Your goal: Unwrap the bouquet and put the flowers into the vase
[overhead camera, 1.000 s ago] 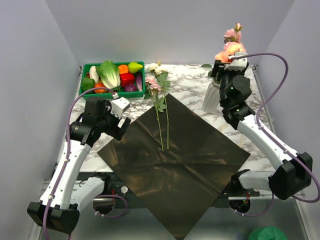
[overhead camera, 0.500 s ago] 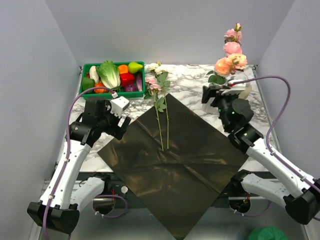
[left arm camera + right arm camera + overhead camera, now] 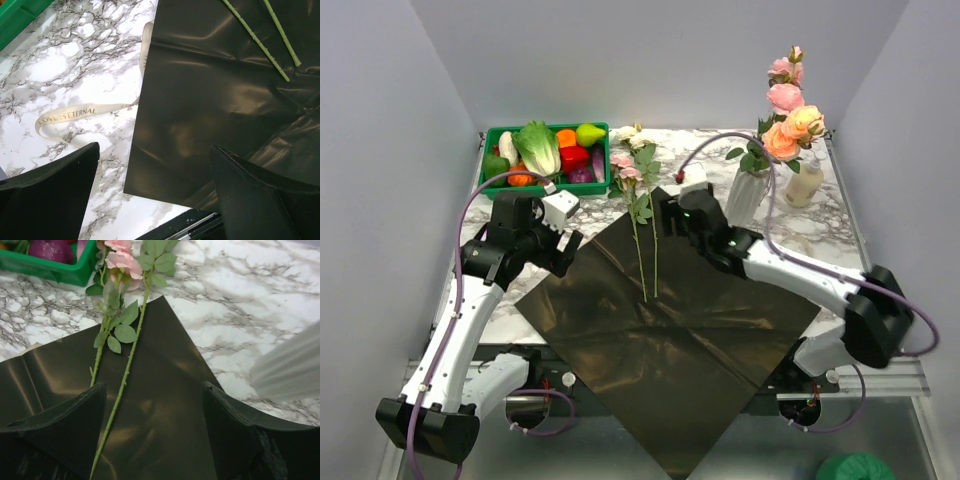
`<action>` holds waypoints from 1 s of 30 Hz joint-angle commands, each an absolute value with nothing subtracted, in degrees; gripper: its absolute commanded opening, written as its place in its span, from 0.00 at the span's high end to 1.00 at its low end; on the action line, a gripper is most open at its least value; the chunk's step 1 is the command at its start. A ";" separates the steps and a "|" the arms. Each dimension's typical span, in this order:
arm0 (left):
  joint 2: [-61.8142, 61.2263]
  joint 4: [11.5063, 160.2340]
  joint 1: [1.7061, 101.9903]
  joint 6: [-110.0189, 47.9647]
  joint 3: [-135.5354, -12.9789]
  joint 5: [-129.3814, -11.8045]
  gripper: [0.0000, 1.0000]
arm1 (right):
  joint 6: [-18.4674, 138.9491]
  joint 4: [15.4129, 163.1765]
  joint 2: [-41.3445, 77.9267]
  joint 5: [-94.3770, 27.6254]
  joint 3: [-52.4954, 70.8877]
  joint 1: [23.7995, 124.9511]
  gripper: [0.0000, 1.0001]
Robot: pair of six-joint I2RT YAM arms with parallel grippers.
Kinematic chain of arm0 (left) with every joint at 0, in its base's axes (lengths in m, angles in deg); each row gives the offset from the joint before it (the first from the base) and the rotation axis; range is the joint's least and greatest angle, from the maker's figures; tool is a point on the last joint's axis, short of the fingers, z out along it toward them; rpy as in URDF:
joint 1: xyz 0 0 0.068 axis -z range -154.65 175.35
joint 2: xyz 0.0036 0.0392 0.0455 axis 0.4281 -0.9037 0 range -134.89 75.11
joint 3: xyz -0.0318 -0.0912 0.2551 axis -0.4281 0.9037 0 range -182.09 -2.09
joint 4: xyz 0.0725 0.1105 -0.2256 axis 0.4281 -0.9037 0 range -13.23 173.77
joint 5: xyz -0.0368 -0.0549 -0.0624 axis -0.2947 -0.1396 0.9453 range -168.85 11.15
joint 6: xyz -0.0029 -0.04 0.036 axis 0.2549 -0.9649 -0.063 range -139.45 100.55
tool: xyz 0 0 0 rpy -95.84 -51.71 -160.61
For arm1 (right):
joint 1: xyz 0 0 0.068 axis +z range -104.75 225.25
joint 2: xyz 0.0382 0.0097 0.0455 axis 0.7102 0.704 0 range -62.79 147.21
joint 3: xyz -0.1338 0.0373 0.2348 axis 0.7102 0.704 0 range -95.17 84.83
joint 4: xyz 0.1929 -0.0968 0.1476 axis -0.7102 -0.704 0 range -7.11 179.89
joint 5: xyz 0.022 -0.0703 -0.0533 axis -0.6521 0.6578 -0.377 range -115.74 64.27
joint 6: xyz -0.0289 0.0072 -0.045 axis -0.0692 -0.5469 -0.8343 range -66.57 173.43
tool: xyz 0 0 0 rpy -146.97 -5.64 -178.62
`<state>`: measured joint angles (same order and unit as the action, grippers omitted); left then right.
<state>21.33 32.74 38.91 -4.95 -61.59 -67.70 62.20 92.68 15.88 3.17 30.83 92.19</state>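
Currently two flowers (image 3: 641,205) lie on the paper (image 3: 670,340), stems running 12 to 6 o'clock, blooms at 12. Nearer, the right claw (image 3: 665,214) hovers at their 3 o'clock, jaws wide, empty. Likewise the left claw (image 3: 563,252) is wide open, empty. Beyond it, the vase (image 3: 744,196) stands at 3 o'clock.

The paper (image 3: 660,330) is glossy brown-black. Around it the table (image 3: 705,150) is white marble veined with grey. The flowers (image 3: 641,205) on the paper have green stems and leaves, with pink and cream heads. Left of the paper, the ribbon (image 3: 75,112) is cream with dark lettering. Beyond the paper, the crate (image 3: 496,130) is green and its toys (image 3: 538,148) are green, orange, red and purple. The vase (image 3: 745,195) is ribbed white and its roses (image 3: 785,95) are pink and peach.
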 commanded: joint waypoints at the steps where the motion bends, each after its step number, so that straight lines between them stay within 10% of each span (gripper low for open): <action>1: 20.80 33.49 38.53 -5.47 -63.35 -66.90 0.01 | 67.04 77.88 32.60 4.06 16.13 92.53 0.19; 30: 20.71 33.41 38.44 -2.57 -62.29 -68.40 0.01 | 70.30 54.47 70.80 -9.74 -25.56 84.18 0.48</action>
<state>20.46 32.76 38.89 -3.48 -62.29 -67.76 70.38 57.60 68.28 -7.67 -23.00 83.88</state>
